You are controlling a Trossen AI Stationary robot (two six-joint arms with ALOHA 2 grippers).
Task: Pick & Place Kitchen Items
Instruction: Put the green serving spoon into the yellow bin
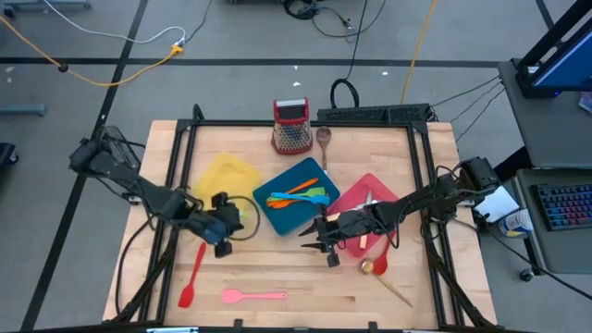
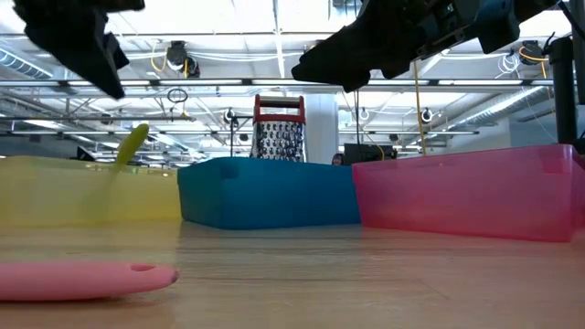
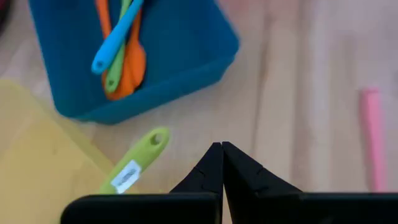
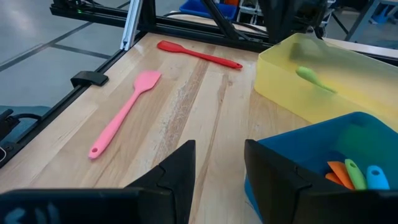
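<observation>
Both grippers hover over the table near the trays.

I see my left gripper (image 1: 225, 242) pressed shut on nothing beside the yellow tray (image 1: 215, 173), where a green utensil (image 3: 134, 160) leans on the rim. My right gripper (image 1: 326, 248) is spread, empty, by the teal tray (image 1: 314, 215); pink spatula (image 1: 253, 296) and red spatula (image 1: 193, 275) lie on the table.

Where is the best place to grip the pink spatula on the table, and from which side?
Probably the middle of the handle of the pink spatula, coming straight down from above. It lies flat on bare wood, slim and clear of the red spatula.
</observation>
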